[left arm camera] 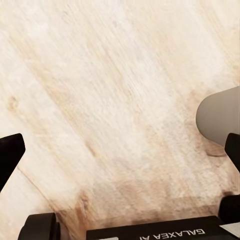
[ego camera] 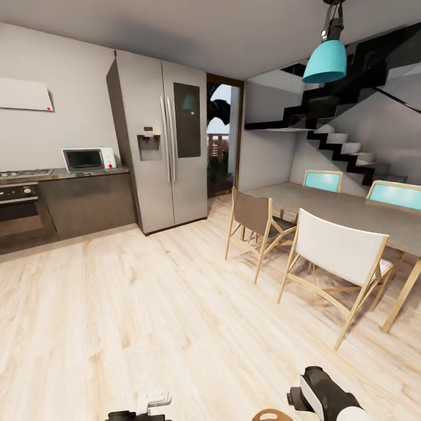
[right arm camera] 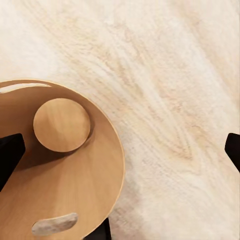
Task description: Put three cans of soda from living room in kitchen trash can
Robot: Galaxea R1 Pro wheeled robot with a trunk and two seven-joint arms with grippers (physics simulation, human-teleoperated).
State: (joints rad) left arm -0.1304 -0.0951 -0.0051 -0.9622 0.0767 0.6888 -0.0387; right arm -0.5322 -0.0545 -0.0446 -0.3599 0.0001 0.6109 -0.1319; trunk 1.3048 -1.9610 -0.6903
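Robot's parked in the kitchen: fridge (ego camera: 161, 146), microwave (ego camera: 88, 158) and oven (ego camera: 19, 210) ahead, dining table (ego camera: 351, 210) off to the right.

Looks like an early stage. The right wrist view looks straight down into the trash can (right arm camera: 107, 165) on the pale floor (right arm camera: 170, 75), and it's empty, no soda cans inside, so I'd guess all three are still left to fetch.

The head view only catches a sliver of its rim (ego camera: 272, 415).

Left pincer (left arm camera: 122, 150) is spread wide, holding nothing. Right pincer (right arm camera: 122, 152) is wide too, over the bin.
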